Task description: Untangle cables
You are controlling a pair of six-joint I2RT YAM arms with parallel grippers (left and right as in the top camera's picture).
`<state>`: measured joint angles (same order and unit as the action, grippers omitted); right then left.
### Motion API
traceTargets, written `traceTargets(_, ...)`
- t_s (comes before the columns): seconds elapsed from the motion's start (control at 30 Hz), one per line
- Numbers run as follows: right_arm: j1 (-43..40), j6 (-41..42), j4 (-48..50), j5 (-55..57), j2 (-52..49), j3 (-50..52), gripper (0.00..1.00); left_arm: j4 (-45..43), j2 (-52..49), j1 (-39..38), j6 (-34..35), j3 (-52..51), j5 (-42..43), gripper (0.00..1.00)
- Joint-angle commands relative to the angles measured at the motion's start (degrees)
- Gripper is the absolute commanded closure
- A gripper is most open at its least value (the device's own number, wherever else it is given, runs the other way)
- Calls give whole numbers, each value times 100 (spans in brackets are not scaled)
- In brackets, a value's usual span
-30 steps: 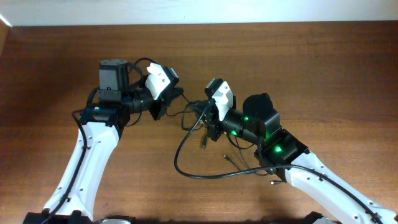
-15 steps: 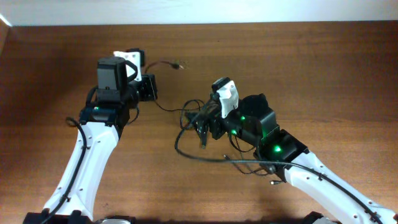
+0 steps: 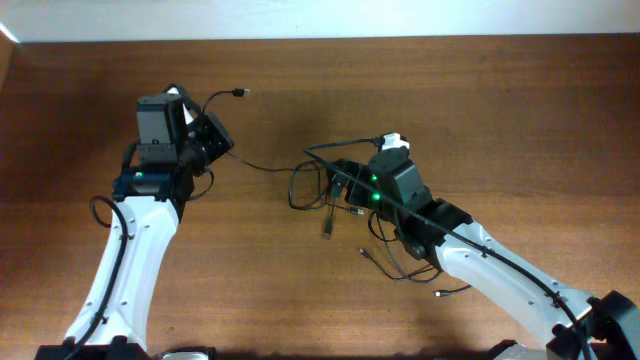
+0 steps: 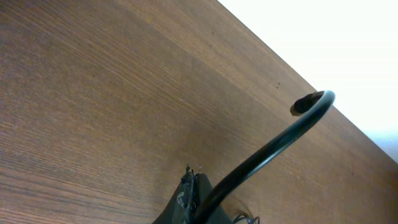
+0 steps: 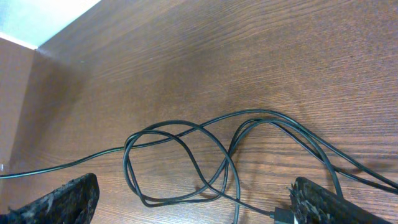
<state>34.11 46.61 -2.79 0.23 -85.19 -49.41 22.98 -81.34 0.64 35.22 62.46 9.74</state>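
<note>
A tangle of thin black cables [image 3: 312, 186] lies at the middle of the wooden table. One cable [image 3: 262, 167] runs from it left to my left gripper [image 3: 212, 135], which is shut on it. That cable's free end with its plug [image 3: 240, 92] arcs up beyond the fingers. In the left wrist view the shut gripper [image 4: 194, 191] pinches the cable [image 4: 273, 146], which curves up to the plug [image 4: 305, 103]. My right gripper [image 3: 340, 185] hovers open over the tangle. The right wrist view shows the gripper [image 5: 196, 205] straddling looped cables [image 5: 180, 163], with nothing held.
More cable strands trail under the right arm, with loose plugs [image 3: 327, 232] [image 3: 366, 253] [image 3: 440, 294] on the table. A pale wall [image 3: 320, 18] borders the table's far edge. Thicker wires run along both arms.
My right gripper has opened and let go of the cables, swinging right. My left gripper, still shut, has pulled its cable left and away, drawing one strand out of the tangle.
</note>
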Motion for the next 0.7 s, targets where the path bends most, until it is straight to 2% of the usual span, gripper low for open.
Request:
traceTargets(0.0, -11, 339, -11, 50, -17, -15, 1, -24, -7, 33, 179, 22, -59, 100)
traceTargets(0.07, -11, 1246, -22, 50, -24, -15, 1, -79, -7, 33, 688, 22, -59, 100)
traceTargets(0.17, -11, 2824, 160, 46, -55, -15, 1, -577, -7, 33, 2557, 22, 72, 100)
traceTargets(0.23, -11, 3316, 505, 46, -55, -15, 1, -1084, -7, 33, 3161, 22, 437, 100)
traceTargets(0.37, -11, 4846, 1086, 39, -59, -15, 1, -1812, -7, 33, 4295, 22, 1502, 100)
traceTargets(0.5, 4, 5539, 1867, -184, -59, -15, 1, -1825, -7, 20, 4548, 22, 2522, 100)
traceTargets(0.57, 4, 5842, 1939, -284, -59, -15, 1, -1825, -7, -28, 4865, 22, 2959, 100)
traceTargets(0.67, 4, 6102, 1985, -671, -59, -15, 1, -1768, -7, -70, 4937, 22, 2813, 100)
